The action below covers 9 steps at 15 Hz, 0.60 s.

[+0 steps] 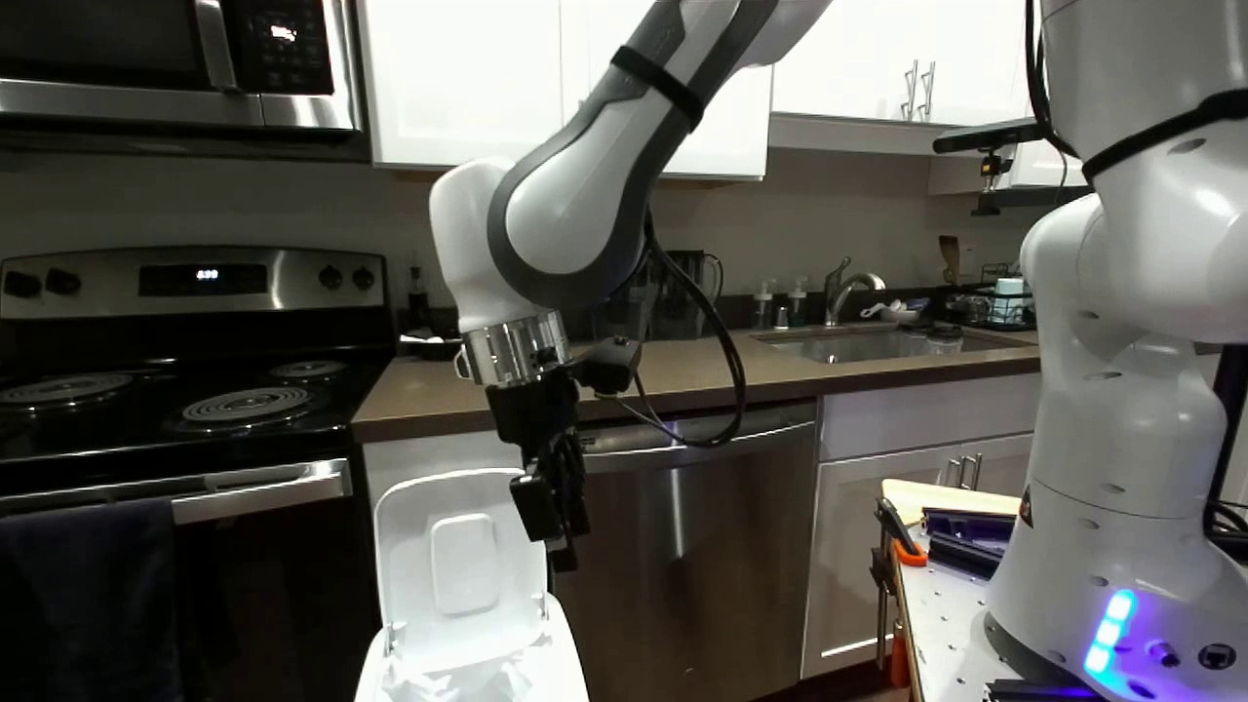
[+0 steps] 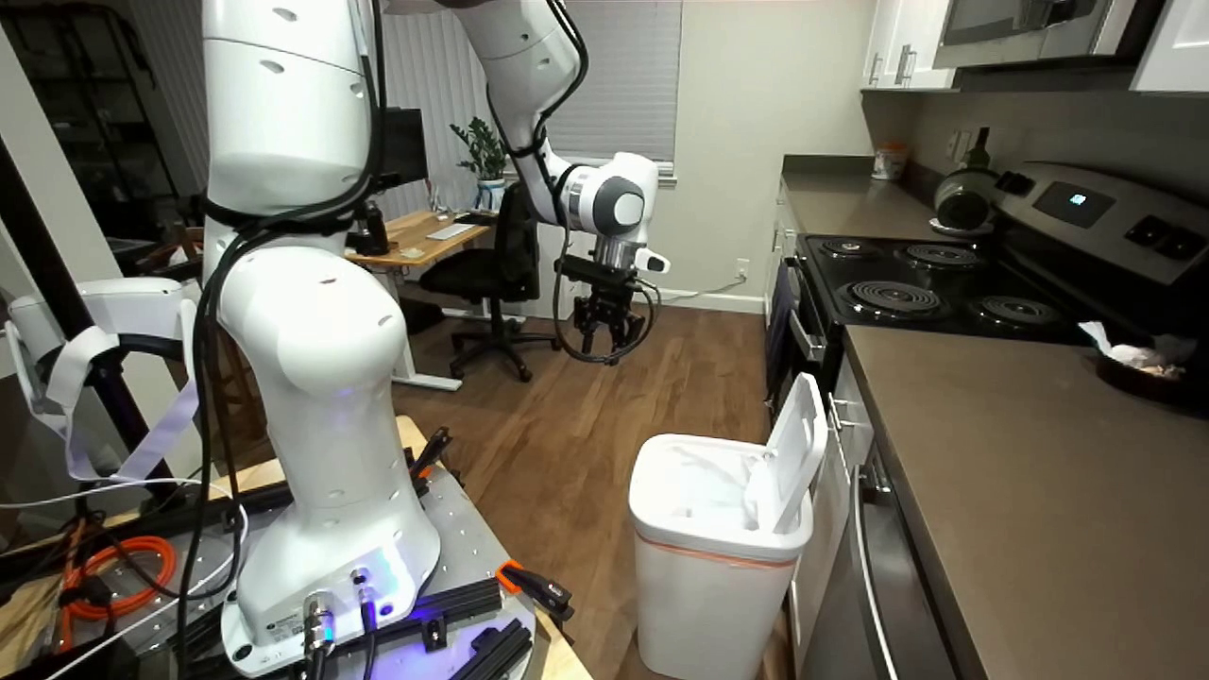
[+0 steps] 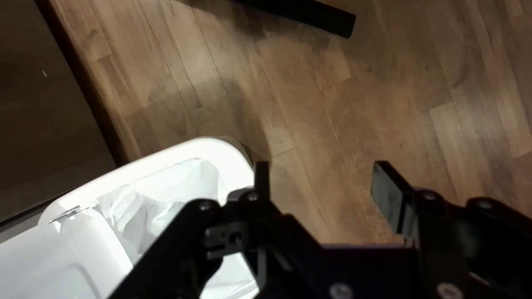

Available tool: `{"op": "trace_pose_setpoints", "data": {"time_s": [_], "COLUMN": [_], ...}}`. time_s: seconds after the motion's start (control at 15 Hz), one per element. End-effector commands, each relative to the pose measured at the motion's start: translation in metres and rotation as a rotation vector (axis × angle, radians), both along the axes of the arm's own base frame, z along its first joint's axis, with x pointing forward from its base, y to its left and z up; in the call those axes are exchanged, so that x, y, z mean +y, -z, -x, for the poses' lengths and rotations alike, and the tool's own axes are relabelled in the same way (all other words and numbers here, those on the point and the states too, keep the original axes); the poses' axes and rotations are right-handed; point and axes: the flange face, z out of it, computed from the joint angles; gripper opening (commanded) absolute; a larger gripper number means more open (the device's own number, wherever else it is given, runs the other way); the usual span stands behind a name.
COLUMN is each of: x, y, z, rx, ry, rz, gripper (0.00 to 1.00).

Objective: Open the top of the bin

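Observation:
The white bin (image 2: 713, 604) stands on the wood floor in front of the steel dishwasher. It also shows at the bottom of an exterior view (image 1: 567, 673) and at the lower left of the wrist view (image 3: 203, 147). Its white top (image 1: 414, 556) stands upright on its hinges, with the recessed inner face showing; it also shows in an exterior view (image 2: 803, 444) and the wrist view (image 3: 50, 257). A white liner fills the mouth. My gripper (image 1: 558, 548) is open and empty, also seen in an exterior view (image 2: 604, 349). In the wrist view its fingers (image 3: 320, 174) are wide apart over floor beside the bin rim.
The dishwasher (image 1: 682, 546) and brown counter (image 2: 1020, 472) run behind the bin. The stove (image 2: 907, 283) is beyond it. The robot's table (image 2: 472, 529) holds black bars and an orange-black tool (image 2: 536, 584). A black bar (image 3: 307, 16) crosses the top of the wrist view.

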Motion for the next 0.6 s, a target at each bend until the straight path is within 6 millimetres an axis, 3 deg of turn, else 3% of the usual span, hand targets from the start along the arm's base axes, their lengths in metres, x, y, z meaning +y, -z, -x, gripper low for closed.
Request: {"op": "trace_pose_setpoints", "data": {"time_s": [0.0, 0.07, 0.53], "x": [-0.0087, -0.0095, -0.0056], "y": [-0.0138, -0.0147, -0.0071], "z": [0.0136, 0.0151, 0.0076], "rx": [0.008, 0.010, -0.001], "ry": [0.000, 0.000, 0.010], "rz": [-0.028, -0.031, -0.006], "gripper": [0.96, 1.00, 1.00]}}
